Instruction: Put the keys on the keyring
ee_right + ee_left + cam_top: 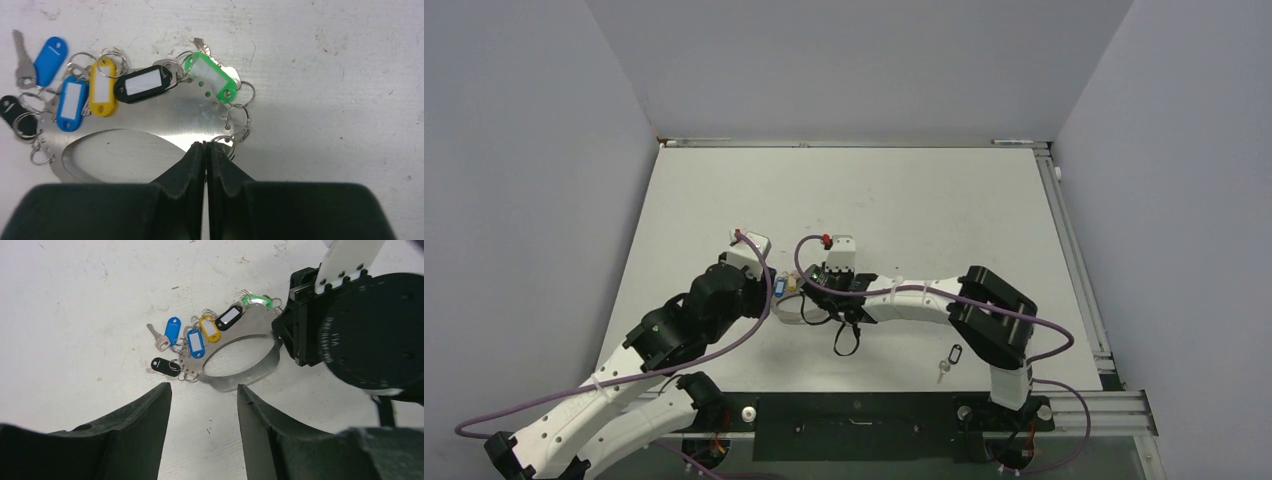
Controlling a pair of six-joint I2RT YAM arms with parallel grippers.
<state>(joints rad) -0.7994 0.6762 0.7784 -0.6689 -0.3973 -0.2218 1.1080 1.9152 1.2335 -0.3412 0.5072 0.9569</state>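
Observation:
The keyring [170,120] is a flat silver plate with an oval opening and small holes along its rim, lying on the table. Keys with tags hang from split rings on it: green [212,80], black [142,85], yellow [102,92], two blue [70,105] and a small black one [12,115]. My right gripper [205,145] is shut on the plate's edge beside an empty split ring. My left gripper [204,387] is open and empty, well above the table, off the plate's [235,382] left end. One more key with a black tag [948,360] lies loose near the right arm's base.
The right gripper's body [360,330] fills the right side of the left wrist view, close to the left fingers. A black strap [846,335] hangs under the right wrist. Grey walls enclose the white table [924,200] on three sides.

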